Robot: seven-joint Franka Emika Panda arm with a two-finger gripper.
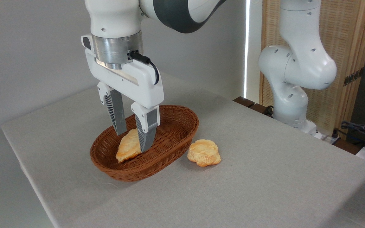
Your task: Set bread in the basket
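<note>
We find the gripper (135,139) hovering over the basket (182,126), its fingers (116,114) standing apart on either side of the upper end of the elongated braided bread (128,148). Whether the pads touch that piece we cannot tell; it lies in the near left part of the basket, leaning on the wall. The round flower-shaped bread (204,153) sits on the tabletop (265,177) just to the right of the basket, outside it. We judge this piece light and fairly rigid, a moulded toy by its look, with a lumpy top and scalloped sides that may slip under smooth pads. We advise gripping it across its middle, fingers seated in opposite notches of the edge, low on the sides. The basket looks light and could shift if nudged
</note>
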